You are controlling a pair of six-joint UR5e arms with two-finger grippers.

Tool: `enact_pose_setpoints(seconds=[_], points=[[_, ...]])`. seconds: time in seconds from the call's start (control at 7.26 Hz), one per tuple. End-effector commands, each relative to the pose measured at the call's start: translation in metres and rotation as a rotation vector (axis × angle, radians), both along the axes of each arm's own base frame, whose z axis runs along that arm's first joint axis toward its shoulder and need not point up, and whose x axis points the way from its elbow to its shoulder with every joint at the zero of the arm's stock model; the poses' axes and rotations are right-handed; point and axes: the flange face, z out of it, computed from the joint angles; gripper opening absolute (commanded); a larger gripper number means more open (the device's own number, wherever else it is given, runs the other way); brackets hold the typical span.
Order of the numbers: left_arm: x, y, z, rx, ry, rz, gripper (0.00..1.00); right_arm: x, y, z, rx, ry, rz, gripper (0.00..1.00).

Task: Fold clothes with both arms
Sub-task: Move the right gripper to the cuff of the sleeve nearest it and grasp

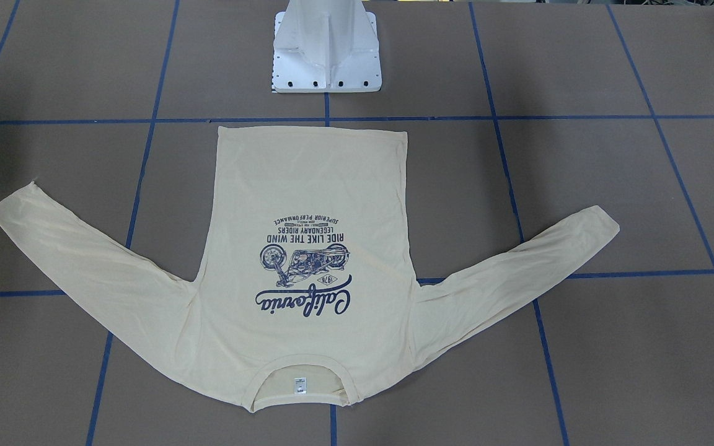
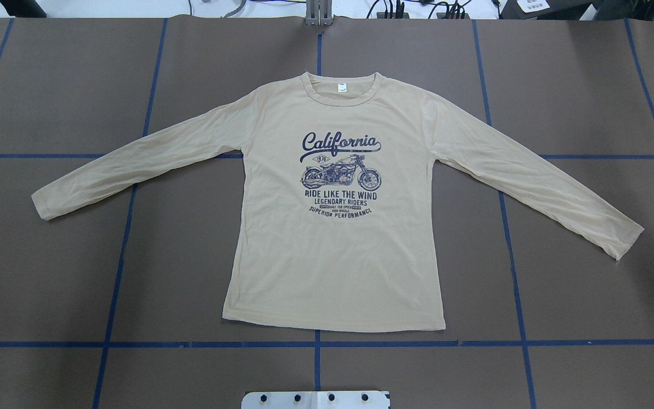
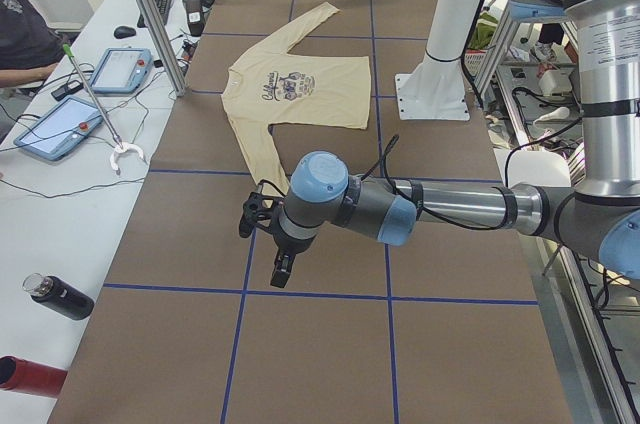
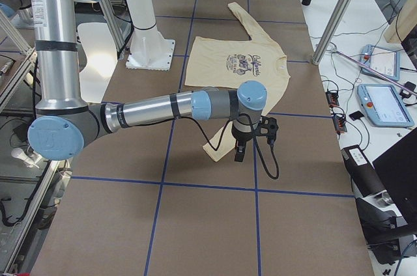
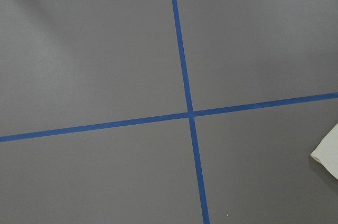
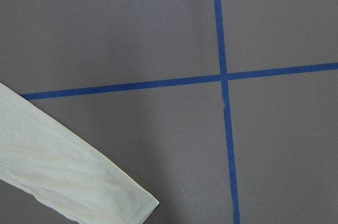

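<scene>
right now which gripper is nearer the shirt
Right, by a little. The right gripper hangs beside the shirt's near cuff; the left gripper hangs past the other cuff, whose corner barely enters its wrist view.

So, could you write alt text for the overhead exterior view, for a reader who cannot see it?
A pale yellow long-sleeved T-shirt lies flat, print side up, on a brown table marked with blue tape lines. Its neck points away from the robot and both sleeves spread out to the sides. The white base shows at the bottom edge.
</scene>
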Motion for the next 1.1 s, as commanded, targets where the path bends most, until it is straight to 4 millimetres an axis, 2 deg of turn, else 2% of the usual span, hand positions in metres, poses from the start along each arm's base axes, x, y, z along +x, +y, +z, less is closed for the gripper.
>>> enact_pose_setpoints(seconds=[0.0,0.28,0.41,0.55,0.69,0.83,0.96], points=[[0.002,0.003,0.004,-0.01,0.013,0.004,1.0,0.0,0.002,0.004,-0.008,0.001,0.002,1.0],[0.003,0.007,0.01,-0.018,0.017,0.008,1.0,0.0,0.003,0.004,-0.011,0.001,0.003,1.0],[0.003,0.007,0.009,-0.02,0.019,0.007,1.0,-0.009,0.003,0.004,-0.011,0.001,-0.011,1.0],[0.003,0.007,0.009,-0.02,0.019,0.007,1.0,-0.037,0.001,-0.002,0.015,0.001,-0.066,1.0],[0.003,0.007,0.005,-0.006,0.019,0.01,1.0,-0.073,-0.001,-0.004,0.071,-0.002,-0.133,1.0],[0.004,0.007,0.002,0.002,0.023,0.013,1.0,-0.104,0.001,-0.003,0.055,-0.001,-0.151,1.0],[0.006,0.007,-0.003,0.032,0.046,0.023,1.0,-0.116,0.001,0.008,0.019,0.006,-0.125,1.0]])
